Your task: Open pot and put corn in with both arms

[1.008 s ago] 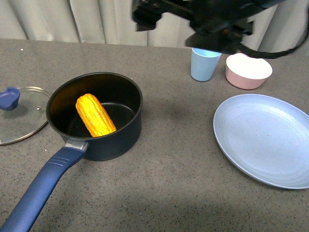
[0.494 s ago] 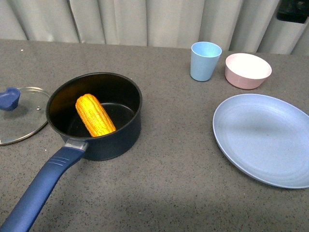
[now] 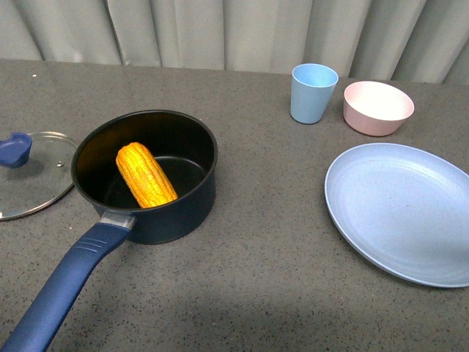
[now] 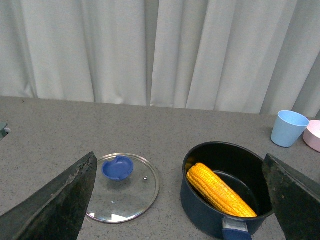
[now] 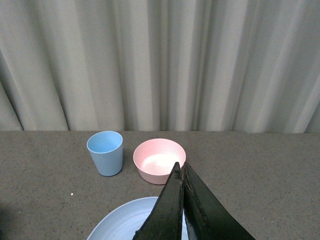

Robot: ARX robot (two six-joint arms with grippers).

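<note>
The dark navy pot (image 3: 190, 198) stands open on the grey table, its long blue handle (image 3: 66, 282) pointing to the front left. The yellow-orange corn (image 3: 146, 174) lies inside it, leaning on the wall; it also shows in the left wrist view (image 4: 220, 190). The glass lid (image 3: 33, 172) with its blue knob (image 3: 15, 149) lies flat left of the pot. No arm shows in the front view. My left gripper (image 4: 185, 200) is open and empty, raised on the near side of the lid (image 4: 122, 186) and pot (image 4: 200, 212). My right gripper (image 5: 182, 172) is shut and empty, raised on the near side of the plate.
A light blue cup (image 3: 314, 93) and a pink bowl (image 3: 377, 108) stand at the back right. A large light blue plate (image 3: 403, 213) lies at the right. Curtains hang behind the table's far edge.
A black arm that filled the top of the front view several seconds ago has drawn back out of that view. Pot, corn and lid have not moved.
</note>
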